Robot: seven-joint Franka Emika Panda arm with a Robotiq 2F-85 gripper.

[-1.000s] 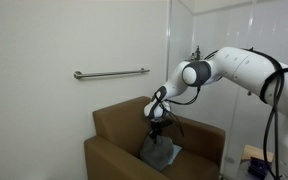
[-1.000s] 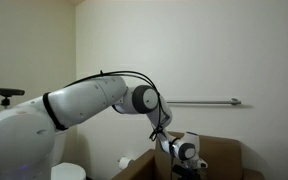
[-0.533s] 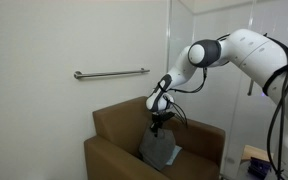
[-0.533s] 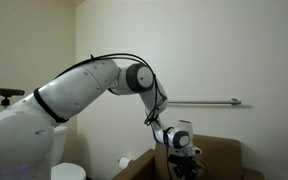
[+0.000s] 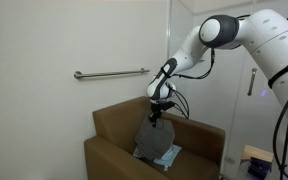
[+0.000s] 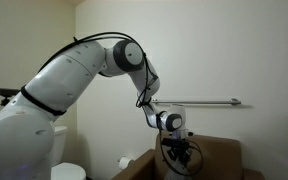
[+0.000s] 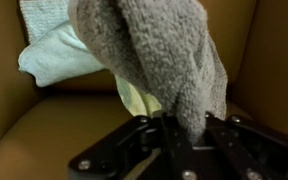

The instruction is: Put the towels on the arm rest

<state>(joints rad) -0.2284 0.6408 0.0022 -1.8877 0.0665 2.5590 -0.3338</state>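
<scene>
My gripper [image 5: 156,113] is shut on the top of the dark grey towel [image 5: 151,138], which hangs down over the armchair seat. In the wrist view the grey towel [image 7: 169,55] runs from between my gripper's [image 7: 180,135] jaws. The pale blue-teal towel [image 5: 168,157] lies on the seat under it and shows behind the grey one in the wrist view [image 7: 56,52]. The brown arm rest [image 5: 112,157] is the wide flat-topped block at the chair's near side, with nothing on it. From the other side my gripper [image 6: 178,150] hangs above the chair [image 6: 224,160].
The taller brown backrest [image 5: 119,118] stands against the white wall under a grey metal rail [image 5: 111,73]. A second chair arm [image 5: 201,134] is on the far side. A toilet paper roll [image 6: 125,162] sits low beside the chair.
The arm has risen, lifting the grey towel off the seat so it hangs longer. The pale blue-teal towel beneath is still in view. The jaws stay shut.
</scene>
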